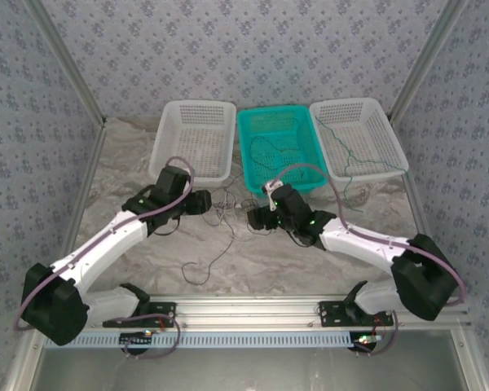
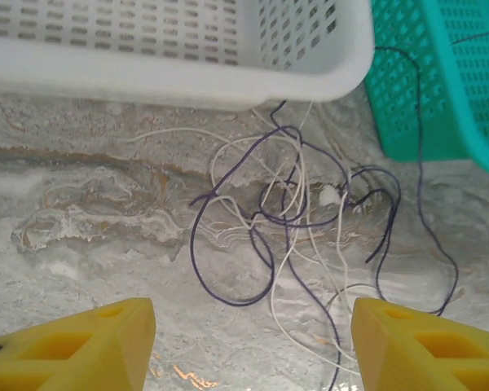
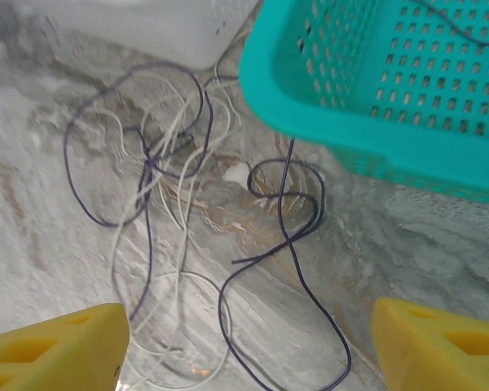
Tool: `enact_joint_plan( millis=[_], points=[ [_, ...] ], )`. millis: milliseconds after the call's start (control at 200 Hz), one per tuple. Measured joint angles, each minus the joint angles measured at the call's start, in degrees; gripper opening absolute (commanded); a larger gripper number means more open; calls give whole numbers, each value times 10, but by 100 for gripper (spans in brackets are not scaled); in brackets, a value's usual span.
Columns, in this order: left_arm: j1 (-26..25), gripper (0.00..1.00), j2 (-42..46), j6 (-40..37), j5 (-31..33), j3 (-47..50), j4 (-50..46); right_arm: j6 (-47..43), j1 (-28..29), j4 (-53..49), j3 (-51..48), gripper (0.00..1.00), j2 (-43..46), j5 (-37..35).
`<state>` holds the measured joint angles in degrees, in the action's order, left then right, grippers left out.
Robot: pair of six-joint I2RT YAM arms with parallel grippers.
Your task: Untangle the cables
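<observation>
Lying on the surface [image 1: 269,261] just off the teal basket's [image 1: 273,110] near left corner, the cables [image 1: 226,205] form a loose tangle between both arms.

From the left wrist, the left jaws stand apart and empty, with the cables [image 2: 285,212] left of the teal basket [image 2: 440,81].

From the right wrist, the right jaws are likewise apart, with dark and whitish cables [image 3: 171,179] below that basket [image 3: 375,90].

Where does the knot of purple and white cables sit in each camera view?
Top external: cable tangle on the table, just in front of the teal basket's near left corner.
Left wrist: centre of frame, teal basket at upper right.
Right wrist: left of centre, teal basket at upper right.
Shared landmark: the teal basket.
</observation>
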<state>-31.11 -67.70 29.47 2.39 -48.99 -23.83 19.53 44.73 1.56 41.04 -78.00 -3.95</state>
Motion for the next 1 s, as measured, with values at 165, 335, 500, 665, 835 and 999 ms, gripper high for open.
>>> enact_joint_plan(
  millis=[165,335,500,665,835,999],
  points=[
    [6,65,-48,-1,-4,29,78,-18,6,48,-29,78,-57,-12],
    [15,62,-131,0,-6,54,135,-21,20,70,-30,78,-69,-17],
    [24,39,-184,2,-7,56,179,-26,47,67,-15,79,-68,-28],
    [32,30,-204,2,-7,57,205,-27,62,62,14,79,-62,-43],
    [41,17,-214,2,-15,58,212,-37,65,63,43,81,-58,-50],
    [42,5,-215,9,-20,62,208,-55,65,72,71,82,-58,-60]
  ],
)
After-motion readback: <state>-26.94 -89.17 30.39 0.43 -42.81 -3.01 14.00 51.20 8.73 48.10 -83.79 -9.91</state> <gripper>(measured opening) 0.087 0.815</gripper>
